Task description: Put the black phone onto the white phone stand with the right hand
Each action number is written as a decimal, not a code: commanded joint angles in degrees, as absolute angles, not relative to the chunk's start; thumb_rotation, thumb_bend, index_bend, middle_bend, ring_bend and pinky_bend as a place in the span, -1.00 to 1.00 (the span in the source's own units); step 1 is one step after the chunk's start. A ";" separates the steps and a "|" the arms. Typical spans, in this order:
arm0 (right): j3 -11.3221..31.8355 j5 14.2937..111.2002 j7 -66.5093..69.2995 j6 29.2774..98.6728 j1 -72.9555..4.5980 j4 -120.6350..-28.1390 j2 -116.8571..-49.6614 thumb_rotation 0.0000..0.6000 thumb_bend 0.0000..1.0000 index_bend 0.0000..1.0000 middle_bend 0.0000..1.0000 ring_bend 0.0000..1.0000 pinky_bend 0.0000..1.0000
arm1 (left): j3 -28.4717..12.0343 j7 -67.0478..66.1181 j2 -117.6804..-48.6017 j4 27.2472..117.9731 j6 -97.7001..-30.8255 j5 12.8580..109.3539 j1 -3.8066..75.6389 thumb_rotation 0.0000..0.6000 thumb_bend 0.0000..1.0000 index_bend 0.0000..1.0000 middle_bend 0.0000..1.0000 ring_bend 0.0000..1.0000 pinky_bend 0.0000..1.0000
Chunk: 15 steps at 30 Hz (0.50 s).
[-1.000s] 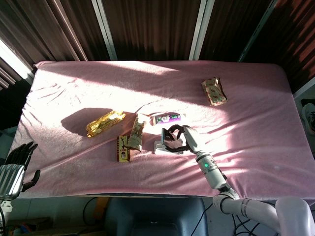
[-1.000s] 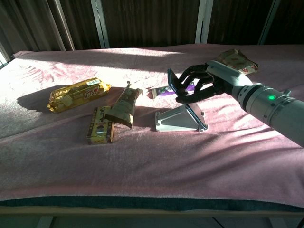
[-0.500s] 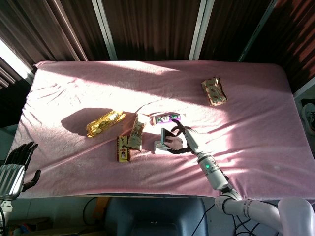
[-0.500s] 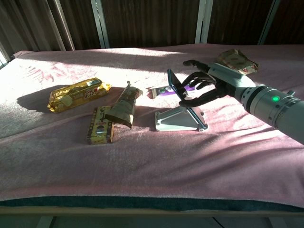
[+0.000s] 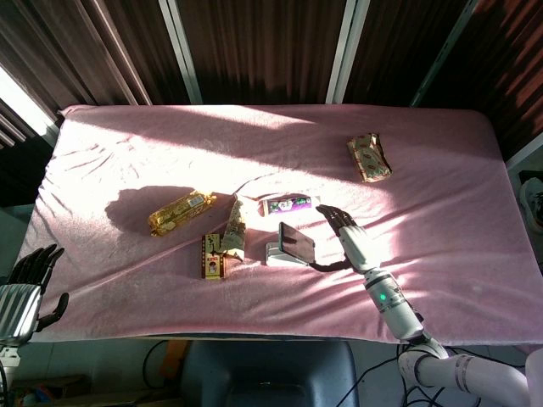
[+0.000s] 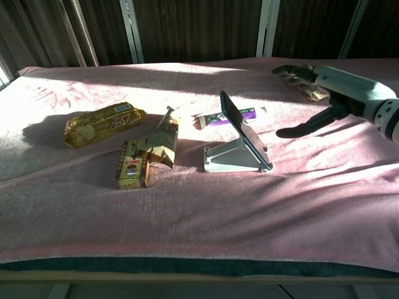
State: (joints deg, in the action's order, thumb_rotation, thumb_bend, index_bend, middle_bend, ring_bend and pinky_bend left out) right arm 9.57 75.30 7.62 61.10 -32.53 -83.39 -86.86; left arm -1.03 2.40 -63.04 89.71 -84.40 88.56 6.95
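The black phone [image 5: 297, 242] [image 6: 243, 129] leans tilted on the white phone stand [image 5: 276, 254] [image 6: 230, 159] near the middle of the pink table. My right hand [image 5: 348, 239] [image 6: 324, 93] hovers to the right of the phone, apart from it, fingers spread and holding nothing. My left hand [image 5: 30, 275] hangs off the table's front left corner, fingers apart and empty; the chest view does not show it.
A purple tube [image 5: 288, 204] [image 6: 225, 117] lies just behind the stand. A gold snack bar [image 5: 180, 212] [image 6: 103, 123], a crumpled wrapper [image 5: 235, 231] [image 6: 159, 141] and a small brown box [image 5: 210, 255] [image 6: 129, 166] lie left of it. A patterned packet [image 5: 368, 158] sits at the back right.
My right hand has let go of the phone and drawn back to the right with its fingers spread. The phone now stands alone on the stand.
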 commanded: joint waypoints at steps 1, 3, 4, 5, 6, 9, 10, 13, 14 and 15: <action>2.95 75.95 -9.51 70.05 -24.20 -93.19 -75.31 1.00 -0.63 -1.00 -0.93 -1.00 -0.94 | -1.04 2.50 -63.03 89.65 -84.67 88.73 6.85 1.00 -0.19 -1.00 -0.93 -0.94 -0.76; 1.09 75.47 -16.30 77.47 -19.27 -94.75 -73.70 1.00 -0.63 -1.00 -0.97 -1.00 -1.00 | -1.08 2.61 -63.13 89.53 -85.11 88.96 6.73 1.00 -0.19 -1.00 -0.94 -0.94 -0.76; 0.50 75.44 -18.04 80.72 -17.13 -94.61 -73.68 1.00 -0.63 -1.00 -0.98 -1.00 -1.00 | -1.14 2.61 -63.23 89.43 -85.30 89.01 6.69 1.00 -0.18 -1.00 -0.95 -0.94 -0.76; 0.06 75.39 -19.08 83.77 -15.06 -94.16 -73.89 1.00 -0.63 -1.00 -1.00 -1.00 -1.00 | -1.20 2.58 -63.34 89.33 -85.49 89.02 6.64 1.00 -0.18 -1.00 -0.97 -0.95 -0.76; -0.30 75.35 -19.43 87.29 -12.57 -93.25 -74.31 1.00 -0.63 -1.00 -1.00 -1.00 -1.00 | -1.27 2.43 -63.50 89.20 -85.70 89.04 6.58 1.00 -0.18 -1.00 -0.99 -0.95 -0.76; -0.47 75.49 -19.60 92.25 -8.83 -91.42 -74.67 1.00 -0.63 -1.00 -1.00 -1.00 -1.00 | -1.23 2.09 -63.73 89.16 -85.78 89.21 6.58 1.00 -0.18 -1.00 -1.00 -0.96 -0.76; -0.71 76.32 -19.88 92.82 -8.44 -91.68 -74.10 1.00 -0.63 -1.00 -1.00 -1.00 -1.00 | -1.22 1.96 -63.74 89.14 -85.75 89.30 6.62 1.00 -0.18 -1.00 -1.00 -0.96 -0.76; -0.04 78.68 -18.58 95.08 -7.51 -92.41 -73.80 1.00 -0.63 -1.00 -1.00 -1.00 -1.00 | -1.23 1.52 -63.94 89.22 -85.82 89.43 6.65 1.00 -0.18 -1.00 -1.00 -0.96 -0.76; -0.09 79.23 -18.77 95.21 -7.35 -92.36 -73.83 1.00 -0.63 -1.00 -1.00 -1.00 -1.00 | -1.20 1.39 -63.98 89.24 -85.82 89.48 6.64 1.00 -0.18 -1.00 -1.00 -0.96 -0.76; -0.19 79.66 -18.90 95.05 -7.27 -92.36 -73.81 1.00 -0.63 -1.00 -1.00 -1.00 -1.00 | -1.15 1.30 -64.01 89.27 -85.79 89.53 6.64 1.00 -0.18 -1.00 -1.00 -0.96 -0.76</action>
